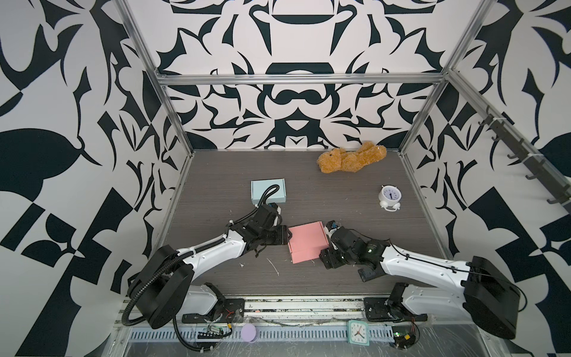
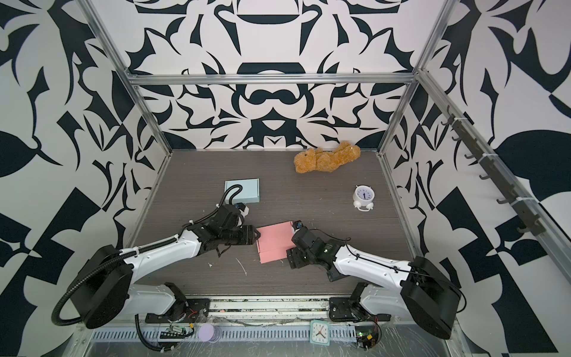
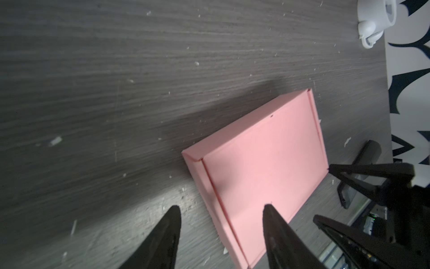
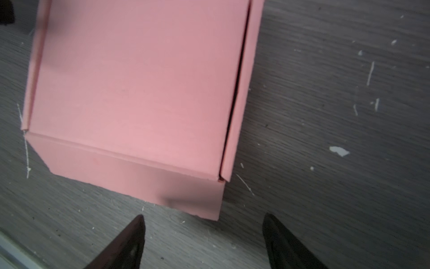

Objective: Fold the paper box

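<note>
The pink paper box point(image 1: 306, 244) is seen lying flat near the middle of the bench point(image 1: 340, 201), with its lid point(image 4: 139, 81) folded down over the body. A dark slit point(image 4: 235, 100) is left along one side edge, so the lid is judged to be not fully seated. The left hand point(image 3: 221, 207) is placed at the box edge on the left arm's side. Its fingers point(image 3: 274, 228) are apart: one is over the lid and the other is over the bare bench just beside the box. No grip is seen, and whether the paper is touched cannot be told. The right hand point(image 4: 203, 216) is found just off the near corner of the box on the right arm's side, also spread and empty. A blue box point(image 1: 268, 191) is seen behind the pink box, while a white alarm clock point(image 1: 390, 197) and a plush bear point(image 1: 352, 159) are well apart from it. Since the box is held by nothing, it could be pushed across the bench by a pressing finger. The loose lid could also be caught by the left finger and lifted, or it could spring up if its flaps are not tucked.
</note>
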You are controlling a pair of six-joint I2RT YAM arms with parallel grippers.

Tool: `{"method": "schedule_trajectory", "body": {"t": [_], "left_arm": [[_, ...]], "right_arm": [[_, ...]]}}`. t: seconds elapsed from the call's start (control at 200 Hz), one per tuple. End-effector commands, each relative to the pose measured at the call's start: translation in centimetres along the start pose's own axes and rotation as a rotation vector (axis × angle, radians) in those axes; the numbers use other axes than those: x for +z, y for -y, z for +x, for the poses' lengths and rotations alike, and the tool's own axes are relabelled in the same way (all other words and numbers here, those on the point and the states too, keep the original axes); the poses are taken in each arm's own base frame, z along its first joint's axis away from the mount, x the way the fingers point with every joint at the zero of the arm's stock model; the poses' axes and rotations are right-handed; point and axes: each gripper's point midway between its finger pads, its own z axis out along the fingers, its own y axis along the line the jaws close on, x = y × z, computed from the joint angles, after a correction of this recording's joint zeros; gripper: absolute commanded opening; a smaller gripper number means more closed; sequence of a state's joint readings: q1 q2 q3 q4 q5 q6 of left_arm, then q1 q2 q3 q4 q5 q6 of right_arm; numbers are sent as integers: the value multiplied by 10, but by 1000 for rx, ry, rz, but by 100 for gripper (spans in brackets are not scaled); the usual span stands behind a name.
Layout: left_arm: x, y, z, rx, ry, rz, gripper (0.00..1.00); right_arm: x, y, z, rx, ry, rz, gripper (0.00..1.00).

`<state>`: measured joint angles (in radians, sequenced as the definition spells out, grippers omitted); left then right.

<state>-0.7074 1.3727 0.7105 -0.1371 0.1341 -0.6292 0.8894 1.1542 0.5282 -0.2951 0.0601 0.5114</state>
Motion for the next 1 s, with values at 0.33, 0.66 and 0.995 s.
{"method": "schedule_trajectory", "body": {"t": [0.33,0.66,0.995], "left_arm": [[11,19,-41,68,-55,113,64],[38,11,-43,43,-117,154,65],[46,18,-36,33,-152,220,65]], "right_arm": [[0,-4,-7,-31,0,-7,82],[7,-4,-5,-33,-13,-4,82],[12,-1,-6,-21,-10,-10,83]]}}
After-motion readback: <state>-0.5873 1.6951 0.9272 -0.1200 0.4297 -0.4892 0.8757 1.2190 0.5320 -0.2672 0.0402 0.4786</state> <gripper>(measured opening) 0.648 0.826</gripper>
